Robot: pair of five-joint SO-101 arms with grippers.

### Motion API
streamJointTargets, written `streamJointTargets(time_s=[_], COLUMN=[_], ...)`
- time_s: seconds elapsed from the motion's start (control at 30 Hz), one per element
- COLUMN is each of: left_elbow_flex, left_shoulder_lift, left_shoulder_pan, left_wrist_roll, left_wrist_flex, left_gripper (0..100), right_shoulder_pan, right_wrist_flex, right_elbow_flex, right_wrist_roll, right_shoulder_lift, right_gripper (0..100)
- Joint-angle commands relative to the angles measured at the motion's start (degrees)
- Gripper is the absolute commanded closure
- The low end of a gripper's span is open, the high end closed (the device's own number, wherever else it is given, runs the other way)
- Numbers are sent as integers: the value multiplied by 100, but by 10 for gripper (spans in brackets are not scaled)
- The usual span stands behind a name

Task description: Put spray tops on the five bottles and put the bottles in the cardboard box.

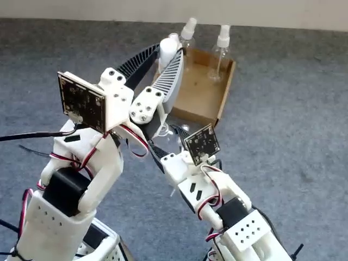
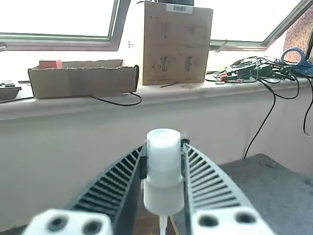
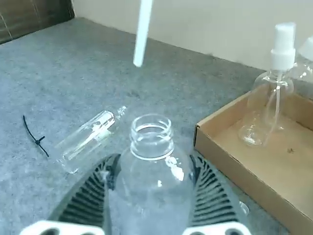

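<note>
Carpet (image 1: 293, 136), grey and nubbly, covers the table. On it sits the shallow cardboard box (image 1: 226, 87). Three clear plastic bottles (image 1: 220, 54) already stand inside it with white spray tops on, so I'd call three of five done. The right gripper (image 3: 154, 164) has its ribbed black fingers clenched round the belly of a fourth bottle (image 3: 151, 142). It holds the bottle upright beside the box, threaded neck open. The left gripper (image 2: 164, 147) pinches a smooth white spray top (image 2: 164, 176) above, its thin dip tube (image 3: 142, 34) dangling over that neck. A fifth bottle (image 3: 90, 139) lies on its side nearby, seemingly uncapped.
</note>
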Motion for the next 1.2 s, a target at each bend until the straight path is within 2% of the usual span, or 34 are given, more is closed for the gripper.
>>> streamJointTargets(time_s=[0.0, 0.27, 0.5, 0.77, 1.03, 1.17], left_elbow_flex=[145, 840, 1270, 1912, 2246, 2466], left_shoulder_lift=[-31, -31, -75, -92, -92, -92], left_shoulder_pan=[48, 48, 48, 40, -409, -576], left_wrist_roll=[-44, -53, -35, -18, -18, -18], left_wrist_flex=[-167, -703, -765, -712, -79, -26], left_gripper=[973, 973, 973, 975, 972, 972], right_shoulder_pan=[101, 92, 119, 127, 127, 127], right_wrist_flex=[-136, -136, -145, -145, -145, -145], right_elbow_flex=[-66, -66, -75, -40, -40, -40], right_wrist_roll=[-53, -53, -53, -62, -62, -62], right_shoulder_lift=[-92, -92, -92, -92, -92, -92], right_gripper=[994, 994, 994, 994, 994, 994])
